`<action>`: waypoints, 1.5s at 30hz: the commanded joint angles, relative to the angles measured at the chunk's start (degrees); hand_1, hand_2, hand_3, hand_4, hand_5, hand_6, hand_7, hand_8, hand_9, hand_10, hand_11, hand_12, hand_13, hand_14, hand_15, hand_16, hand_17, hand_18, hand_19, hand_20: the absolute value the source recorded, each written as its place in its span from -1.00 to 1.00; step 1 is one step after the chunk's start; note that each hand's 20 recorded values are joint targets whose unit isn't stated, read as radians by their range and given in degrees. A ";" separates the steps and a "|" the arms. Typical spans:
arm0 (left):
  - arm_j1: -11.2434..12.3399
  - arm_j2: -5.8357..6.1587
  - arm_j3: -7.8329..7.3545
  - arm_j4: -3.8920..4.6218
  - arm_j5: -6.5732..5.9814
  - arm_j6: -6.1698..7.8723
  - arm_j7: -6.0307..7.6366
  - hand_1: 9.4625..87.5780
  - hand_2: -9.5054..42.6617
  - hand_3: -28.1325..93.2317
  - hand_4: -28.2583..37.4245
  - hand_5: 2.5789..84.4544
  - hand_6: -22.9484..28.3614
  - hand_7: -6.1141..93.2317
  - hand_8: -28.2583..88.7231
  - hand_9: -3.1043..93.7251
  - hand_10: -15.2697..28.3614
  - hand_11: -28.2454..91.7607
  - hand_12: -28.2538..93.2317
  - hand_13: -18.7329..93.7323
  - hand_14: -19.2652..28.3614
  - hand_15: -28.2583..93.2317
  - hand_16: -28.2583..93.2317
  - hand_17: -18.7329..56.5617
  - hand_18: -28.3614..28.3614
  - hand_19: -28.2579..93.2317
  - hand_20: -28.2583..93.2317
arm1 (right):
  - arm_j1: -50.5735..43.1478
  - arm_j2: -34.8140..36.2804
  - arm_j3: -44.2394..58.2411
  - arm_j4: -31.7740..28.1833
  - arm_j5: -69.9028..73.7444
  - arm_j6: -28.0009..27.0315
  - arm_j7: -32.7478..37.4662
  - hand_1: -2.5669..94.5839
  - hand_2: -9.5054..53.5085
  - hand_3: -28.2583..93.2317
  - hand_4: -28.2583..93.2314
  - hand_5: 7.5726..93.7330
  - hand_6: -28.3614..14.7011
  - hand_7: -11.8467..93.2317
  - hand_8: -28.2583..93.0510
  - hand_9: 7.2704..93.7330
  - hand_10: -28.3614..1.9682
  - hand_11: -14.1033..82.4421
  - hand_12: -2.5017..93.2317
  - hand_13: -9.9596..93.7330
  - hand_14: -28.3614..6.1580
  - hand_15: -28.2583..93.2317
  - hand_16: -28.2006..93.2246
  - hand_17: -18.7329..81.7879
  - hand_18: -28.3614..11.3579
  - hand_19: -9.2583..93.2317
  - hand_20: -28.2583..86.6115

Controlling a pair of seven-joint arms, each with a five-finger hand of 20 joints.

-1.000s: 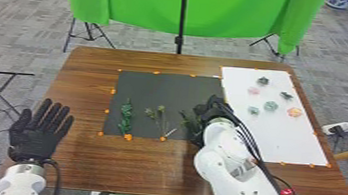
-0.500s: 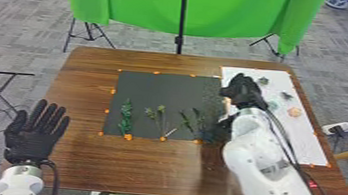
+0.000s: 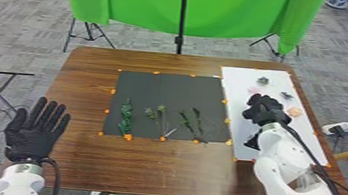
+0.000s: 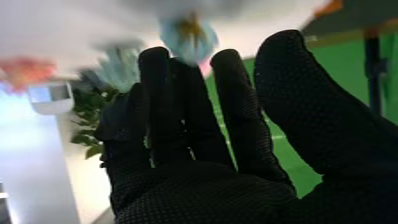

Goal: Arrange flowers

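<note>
My right hand (image 3: 265,111) is over the white sheet in the head view, covering some of the flower heads. In the right wrist view the same hand (image 4: 213,185) has straight fingers, with a pale blue flower head (image 4: 188,40) just past the fingertips and a coral one (image 4: 27,71) farther off. Uncovered on the sheet are a dark green head (image 3: 263,81), another (image 3: 286,96), an orange-pink one (image 3: 295,112) and a pale pink one (image 3: 254,90). Green stems (image 3: 126,117) lie on the black mat. My left hand (image 3: 34,134) is open at the table's left edge.
The black mat (image 3: 166,87) and the white sheet (image 3: 246,151) lie side by side on the brown table (image 3: 147,168), with orange markers along their edges. A green cloth (image 3: 142,7) on a stand hangs behind the table.
My right hand has moved from the black mat's right side, over the mat's edge, to the white sheet. Stems it was covering on the mat are now visible. The left hand has barely shifted.
</note>
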 commanded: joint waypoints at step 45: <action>-2.14 2.82 0.25 0.73 3.26 0.99 3.91 -0.73 0.21 0.68 -1.00 -0.03 0.26 -0.68 -0.69 -0.15 0.43 -0.19 -0.38 -0.16 0.49 0.02 -0.66 -0.69 0.47 0.05 -0.34 | 27.62 -16.57 -39.17 15.40 -2.45 14.05 -27.93 0.34 -1.00 0.71 -1.00 0.40 0.36 0.26 -0.49 0.69 0.28 -0.25 -0.02 0.51 0.29 0.40 0.15 0.06 -0.72 0.99 0.46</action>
